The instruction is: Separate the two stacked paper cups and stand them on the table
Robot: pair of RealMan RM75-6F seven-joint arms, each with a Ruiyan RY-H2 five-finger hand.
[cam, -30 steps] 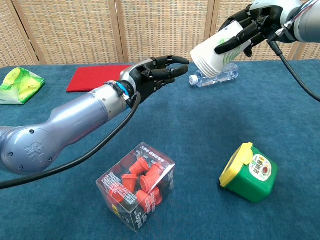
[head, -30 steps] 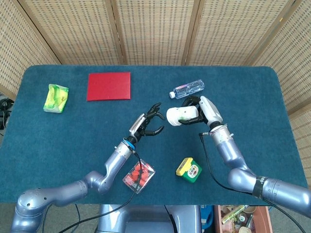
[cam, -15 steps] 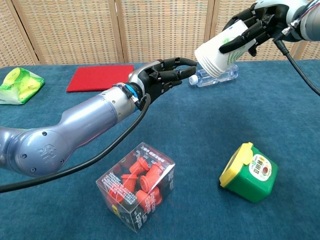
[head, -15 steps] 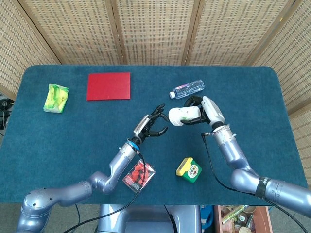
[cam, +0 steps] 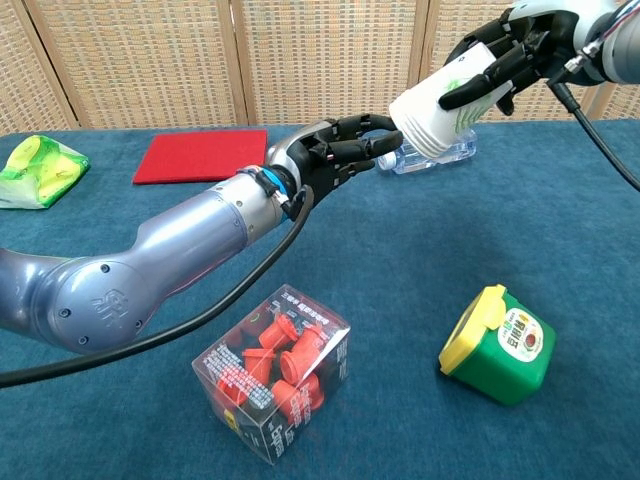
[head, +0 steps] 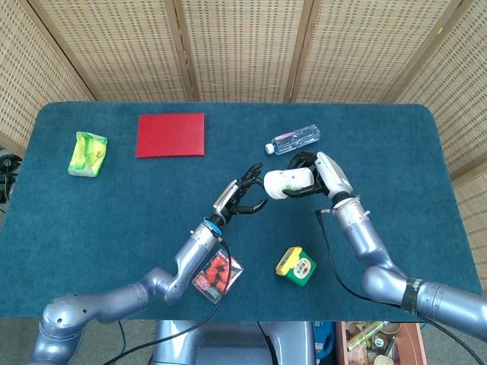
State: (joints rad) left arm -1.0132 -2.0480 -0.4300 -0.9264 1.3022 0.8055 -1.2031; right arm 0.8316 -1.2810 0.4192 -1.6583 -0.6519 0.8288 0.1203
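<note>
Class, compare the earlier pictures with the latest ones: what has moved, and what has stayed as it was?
The left robot hand has reached forward toward the stacked paper cups' rim, fingers apart; contact is unclear. The right robot hand still holds the cups, shifted slightly. The other objects on the table are unmoved.

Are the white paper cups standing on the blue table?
No, the white paper cups are held sideways in the air by the right hand, above the blue table.

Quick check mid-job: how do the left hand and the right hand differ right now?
The right hand grips the stacked paper cups on their side above the table; the left hand holds nothing, its fingers spread. The left hand's fingertips reach toward the cups' rim end, while the right hand wraps the body nearer the base. Whether the left already touches them is unclear. Both hands are raised off the blue table.
</note>
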